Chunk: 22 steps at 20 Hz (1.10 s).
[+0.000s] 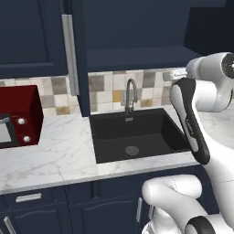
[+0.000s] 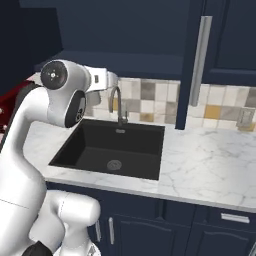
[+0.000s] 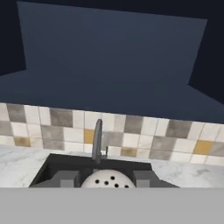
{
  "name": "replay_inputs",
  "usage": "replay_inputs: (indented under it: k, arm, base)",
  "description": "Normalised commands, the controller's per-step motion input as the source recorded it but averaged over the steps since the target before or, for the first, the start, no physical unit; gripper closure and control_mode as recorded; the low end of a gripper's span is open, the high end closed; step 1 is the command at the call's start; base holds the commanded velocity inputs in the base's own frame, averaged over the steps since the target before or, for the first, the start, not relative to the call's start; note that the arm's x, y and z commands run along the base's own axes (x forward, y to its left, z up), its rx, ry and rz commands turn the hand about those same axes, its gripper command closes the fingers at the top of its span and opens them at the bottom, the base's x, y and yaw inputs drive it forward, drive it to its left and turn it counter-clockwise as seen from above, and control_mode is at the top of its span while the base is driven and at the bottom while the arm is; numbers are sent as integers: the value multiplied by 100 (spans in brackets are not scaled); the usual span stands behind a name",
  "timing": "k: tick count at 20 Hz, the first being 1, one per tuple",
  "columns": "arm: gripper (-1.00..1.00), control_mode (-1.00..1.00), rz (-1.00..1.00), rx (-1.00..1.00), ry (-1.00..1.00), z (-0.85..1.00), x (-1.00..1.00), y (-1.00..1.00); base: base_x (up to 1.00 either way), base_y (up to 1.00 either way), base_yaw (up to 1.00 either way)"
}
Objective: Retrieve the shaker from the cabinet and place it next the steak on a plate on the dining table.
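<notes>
The shaker (image 3: 108, 180) is seen in the hand view directly between the two dark fingertips (image 3: 65, 178) of the end effector (image 3: 106, 179), which is closed on it. Only its pale, rounded cap is shown, pierced by several small dark holes; its body is hidden below the frame edge.

Beyond the end effector, the black sink (image 3: 57, 165) is set in the white marble counter (image 3: 17, 162), with the grey faucet (image 3: 97, 140) rising straight ahead of the shaker. Farther off, a tiled backsplash (image 3: 144, 138) in grey, beige and ochre is seen, and above it the open interior of the dark navy cabinet (image 3: 113, 61).

In the left base view, the cabinet's open door (image 1: 78, 55) with its long silver bar handle (image 1: 70, 55) is shown edge-on to the left of the faucet, and a red microwave (image 1: 18, 116) stands on the counter farther left. In the right base view, the white arm (image 2: 62, 95) is shown reaching toward the backsplash above the sink.
</notes>
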Motion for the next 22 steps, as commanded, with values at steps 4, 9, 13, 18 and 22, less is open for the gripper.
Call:
replay_inputs:
  k: [4,9,13,18,22]
  arm:
    - [100,100,0,0,0,0,0,0]
    - [100,100,0,0,0,0,0,0]
    - [100,100,0,0,0,0,0,0]
    - [100,100,0,0,0,0,0,0]
    - [100,100,0,0,0,0,0,0]
  base:
    - [-82,0,0]
    - [-63,0,5]
    - [-26,0,24]
    - [-5,-2,41]
    - [-6,-9,53]
